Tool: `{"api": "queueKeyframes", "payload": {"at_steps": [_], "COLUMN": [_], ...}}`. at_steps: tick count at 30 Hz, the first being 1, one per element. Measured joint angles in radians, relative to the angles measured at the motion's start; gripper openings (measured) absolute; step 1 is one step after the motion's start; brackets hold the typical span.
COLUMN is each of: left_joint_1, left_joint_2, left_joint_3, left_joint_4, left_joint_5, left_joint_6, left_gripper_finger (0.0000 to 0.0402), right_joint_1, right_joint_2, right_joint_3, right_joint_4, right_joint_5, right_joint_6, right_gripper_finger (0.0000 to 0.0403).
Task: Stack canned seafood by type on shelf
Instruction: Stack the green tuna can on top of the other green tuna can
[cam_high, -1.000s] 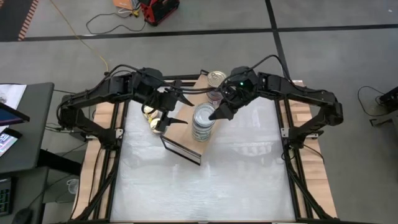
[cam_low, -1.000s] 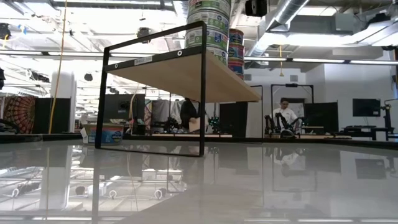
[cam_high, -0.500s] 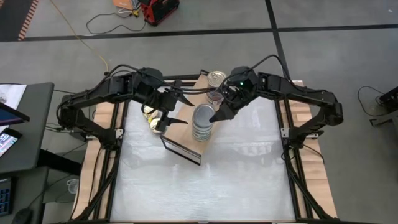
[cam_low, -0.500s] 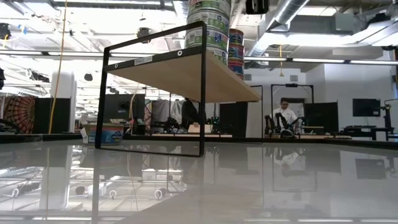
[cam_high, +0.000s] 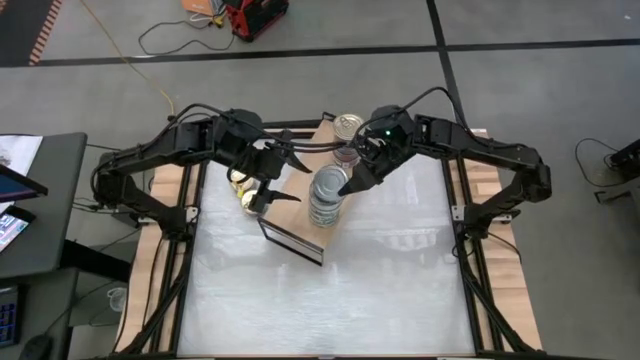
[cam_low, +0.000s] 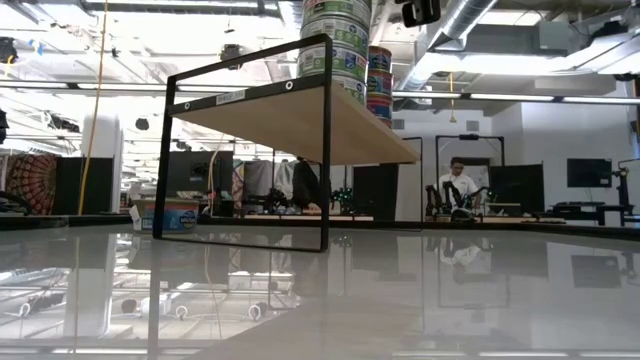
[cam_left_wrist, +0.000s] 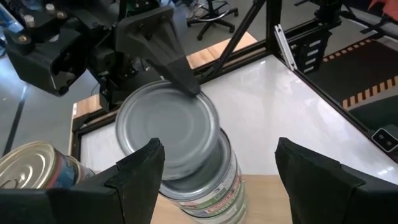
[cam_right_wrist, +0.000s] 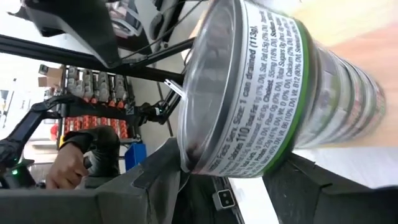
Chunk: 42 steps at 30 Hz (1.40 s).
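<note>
The right pincer (cam_high: 345, 184) sits near the middle of the high view, right beside the top tin of the tall stack of silver tins (cam_high: 326, 197). Its fingers have spread a little wider than a moment ago, and they sit loosely on either side of that top tin (cam_right_wrist: 249, 93), so it looks like the tin has just been let go. The stack looks about the same height as a moment ago. I think this tin still has to be set straight on the stack before the arm can go for another one. The stack stands on the wooden shelf (cam_high: 290, 213), and the low view shows it up on the shelf top. Behind it is a shorter stack with a gold lid (cam_high: 349, 126). The left pincer (cam_high: 268, 182) waits wide open and empty, left of the stack, just like before. More gold tins (cam_high: 243, 196) sit under that arm.
</note>
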Motion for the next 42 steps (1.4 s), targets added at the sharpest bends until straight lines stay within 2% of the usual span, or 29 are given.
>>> {"api": "queueKeyframes", "payload": {"at_steps": [4, 15, 28, 38, 40, 42], "left_joint_1": [0.000, 0.000, 0.000, 0.002, 0.016, 0.036], "left_joint_2": [0.000, 0.000, 0.000, 0.000, 0.000, -0.001], "left_joint_3": [0.000, 0.000, 0.000, 0.000, -0.002, -0.036], "left_joint_4": [0.000, 0.010, 0.051, 0.022, -0.004, 0.001], "left_joint_5": [0.000, -0.015, -0.012, -0.023, -0.056, -0.021], "left_joint_6": [0.002, 0.022, 0.013, 0.005, 0.009, 0.007], "left_gripper_finger": [0.0295, 0.0295, 0.0295, 0.0295, 0.0295, 0.0295], "right_joint_1": [-0.001, 0.024, 0.042, 0.083, 0.093, 0.120], "right_joint_2": [0.000, 0.000, 0.025, 0.026, 0.024, 0.012], "right_joint_3": [0.000, 0.000, 0.003, 0.044, 0.089, 0.128], "right_joint_4": [-0.014, -0.011, 0.039, -0.043, -0.147, -0.291], "right_joint_5": [-0.001, -0.029, -0.058, -0.076, -0.044, 0.098], "right_joint_6": [0.008, 0.009, 0.017, 0.014, -0.029, -0.092], "right_gripper_finger": [0.0248, 0.0308, 0.0311, 0.0311, 0.0311, 0.0311]}}
